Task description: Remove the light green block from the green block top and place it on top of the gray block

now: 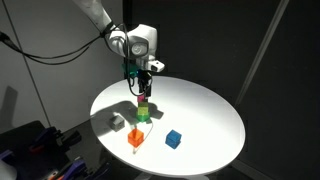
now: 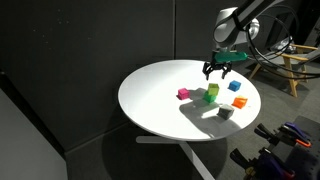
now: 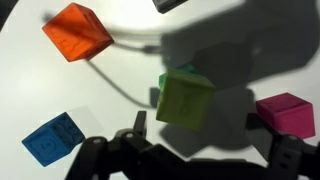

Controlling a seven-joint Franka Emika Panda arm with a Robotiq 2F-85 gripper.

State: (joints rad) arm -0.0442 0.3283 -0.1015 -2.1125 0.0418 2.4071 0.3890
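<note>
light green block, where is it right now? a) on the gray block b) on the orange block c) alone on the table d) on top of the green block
d: in the wrist view the light green block sits on the green block, while in an exterior view the gray block stands apart with nothing on it.

The arm reaches in over the round white counter (image 1: 215, 110), its gripper (image 1: 142, 90) hanging fingers-down just above the light green block (image 1: 143, 110) stacked on the green block (image 1: 143, 118). A pink block (image 1: 143, 102) peeks out behind, the gray block (image 1: 118, 121) sits beside, and orange (image 1: 135, 138) and blue (image 1: 173, 139) blocks lie nearer.
</note>
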